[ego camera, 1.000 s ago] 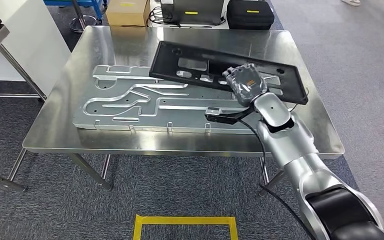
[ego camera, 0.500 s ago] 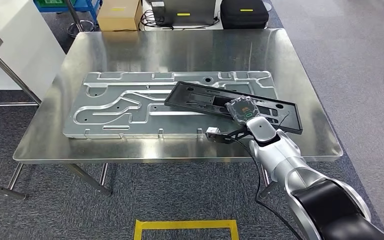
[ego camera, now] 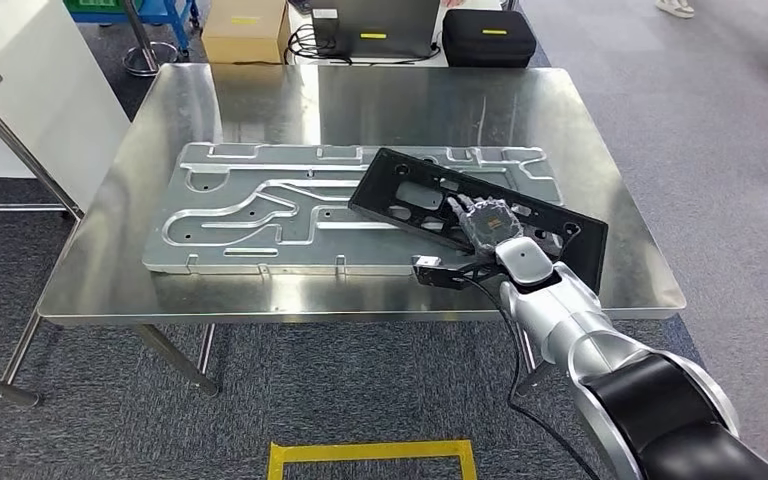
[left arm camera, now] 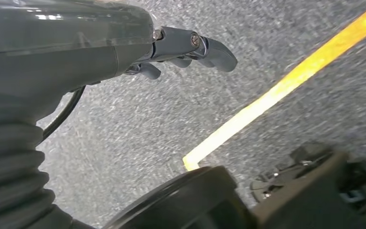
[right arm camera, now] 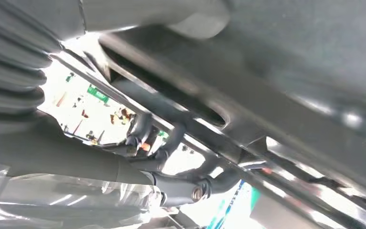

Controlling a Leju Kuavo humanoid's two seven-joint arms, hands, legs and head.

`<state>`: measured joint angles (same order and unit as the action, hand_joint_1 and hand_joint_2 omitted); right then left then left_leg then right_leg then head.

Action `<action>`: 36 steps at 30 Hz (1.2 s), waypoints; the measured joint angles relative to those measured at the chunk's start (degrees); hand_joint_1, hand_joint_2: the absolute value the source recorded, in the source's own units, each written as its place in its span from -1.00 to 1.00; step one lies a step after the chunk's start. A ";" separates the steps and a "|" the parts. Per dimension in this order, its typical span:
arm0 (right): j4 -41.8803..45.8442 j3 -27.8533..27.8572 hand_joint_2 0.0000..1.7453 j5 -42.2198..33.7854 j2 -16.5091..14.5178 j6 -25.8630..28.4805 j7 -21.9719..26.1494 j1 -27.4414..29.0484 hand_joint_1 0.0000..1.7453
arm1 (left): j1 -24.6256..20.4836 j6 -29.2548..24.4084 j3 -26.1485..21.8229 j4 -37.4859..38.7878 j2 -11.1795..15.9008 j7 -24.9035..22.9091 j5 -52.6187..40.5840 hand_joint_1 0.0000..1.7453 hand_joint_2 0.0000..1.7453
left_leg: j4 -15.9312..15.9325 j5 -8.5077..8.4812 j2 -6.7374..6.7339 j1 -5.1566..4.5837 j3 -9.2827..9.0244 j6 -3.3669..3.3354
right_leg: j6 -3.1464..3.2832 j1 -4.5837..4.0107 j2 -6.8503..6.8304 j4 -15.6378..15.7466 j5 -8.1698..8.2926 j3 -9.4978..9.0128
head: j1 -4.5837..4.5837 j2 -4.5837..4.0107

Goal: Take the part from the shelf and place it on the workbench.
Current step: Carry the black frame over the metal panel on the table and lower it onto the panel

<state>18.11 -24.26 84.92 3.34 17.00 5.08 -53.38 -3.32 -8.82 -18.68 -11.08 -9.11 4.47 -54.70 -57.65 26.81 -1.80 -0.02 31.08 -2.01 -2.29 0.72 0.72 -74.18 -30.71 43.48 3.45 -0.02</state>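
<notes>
black plastic part [ego camera: 480, 211], a long flat frame, has sunk in the last second from a steep tilt over the workbench [ego camera: 380, 95] to lie low across the aluminium plate [ego camera: 260, 210]; placement looks nearly done. its long axis runs from far-left to near-right. right hand [ego camera: 487, 219] rests open on its middle, fingers spread over an opening. left hand [left arm camera: 190, 47] hangs over the floor, fingers loosely apart, empty.

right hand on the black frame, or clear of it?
Touching. In the right wrist view, the right hand's dark fingers spread over an opening in the black frame; the head view shows the hand over it.
</notes>
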 joint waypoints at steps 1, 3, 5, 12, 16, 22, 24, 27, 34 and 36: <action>-0.08 0.02 -1.00 -0.31 -0.02 0.36 0.20 -0.04 -1.00 | 0.15 -0.40 -0.02 0.00 0.01 -0.29 0.14 -1.00 -1.00 | -0.01 0.03 -0.02 -0.15 -0.06 -0.05 | 0.22 -0.08 0.00 0.45 0.89 -0.20 | 0.00 0.00; -0.15 0.07 -1.00 -0.67 -0.02 0.88 0.48 -0.32 -1.00 | 0.34 -1.23 -0.10 0.00 0.02 -1.01 0.40 -1.00 -1.00 | 0.00 0.11 0.00 -0.42 -0.26 -0.05 | 1.08 -0.44 0.09 7.35 4.72 -3.59 | 0.00 0.00; -0.18 0.11 -1.00 -0.74 -0.03 1.04 0.55 -0.74 -1.00 | 0.46 -1.60 -0.17 0.01 -0.03 -1.48 0.54 -1.00 -1.00 | -0.09 0.27 0.02 -0.70 -0.25 0.17 | 1.96 -0.93 0.14 14.20 7.23 -6.82 | 0.00 0.00; -0.37 0.11 -1.00 -0.72 -0.09 1.03 0.70 -0.82 -1.00 | 0.72 -1.96 -0.26 0.02 -0.01 -1.81 0.54 -1.00 -1.00 | -6.26 4.08 0.91 -0.25 2.77 2.14 | 3.21 -0.40 -0.13 17.12 7.75 -8.03 | 0.01 0.00; -0.46 0.11 -1.00 -0.72 -0.09 1.03 0.79 -0.64 -1.00 | 1.06 -2.03 -0.29 0.02 0.02 -1.85 0.54 -1.00 -1.00 | -16.97 6.78 1.18 0.91 8.52 3.43 | 3.30 -0.19 -0.05 17.03 7.59 -8.14 | 0.02 0.00; 0.68 1.62 -1.00 -5.59 0.10 3.31 4.21 -1.14 -1.00 | 0.99 -2.12 -0.52 0.07 0.06 -2.99 0.41 -1.00 -1.00 | -1.72 -1.14 0.47 1.21 2.73 3.15 | 1.68 -0.25 0.21 15.57 7.40 -7.17 | 0.01 0.00; 2.79 3.38 -1.00 -8.07 0.09 3.62 6.07 -1.48 -1.00 | 1.00 -1.91 -0.93 0.07 0.13 -3.04 0.51 -1.00 -1.00 | -1.49 -1.55 0.50 1.12 3.13 2.28 | 0.99 -0.09 0.18 15.50 7.61 -6.75 | 0.01 0.00; 9.46 5.47 -1.00 -8.76 -0.12 2.39 6.97 -1.20 -1.00 | 1.08 -1.00 -1.39 0.07 0.27 -3.57 0.63 -1.00 -1.00 | -0.75 -2.62 0.08 1.14 3.66 0.82 | 0.26 0.16 0.02 10.75 3.16 -4.99 | -0.01 -0.01; 36.79 10.75 -1.00 -15.40 -0.66 0.03 5.91 10.27 -1.00 | 1.47 -1.08 -3.21 0.07 0.40 -2.32 1.72 -1.00 -1.00 | -0.74 -4.78 -0.12 0.73 6.21 0.79 | 0.18 0.10 0.04 8.72 -0.08 -8.89 | 0.00 0.00; 45.10 14.90 -1.00 -18.31 -1.66 2.13 6.10 16.05 -1.00 | 1.59 -1.44 -3.78 0.07 0.39 -1.75 1.89 -1.00 -1.00 | -0.70 -5.40 0.03 0.69 6.36 1.43 | 0.83 -0.22 0.20 15.08 1.52 -12.80 | 0.01 0.00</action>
<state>63.21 -9.36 66.60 1.68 19.13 11.17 -37.33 -1.73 -10.27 -22.46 -11.01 -8.72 2.72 -52.81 -58.35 21.41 -1.76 0.68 37.44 -0.58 -1.46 0.50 0.93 -59.10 -29.19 30.68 3.46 -0.02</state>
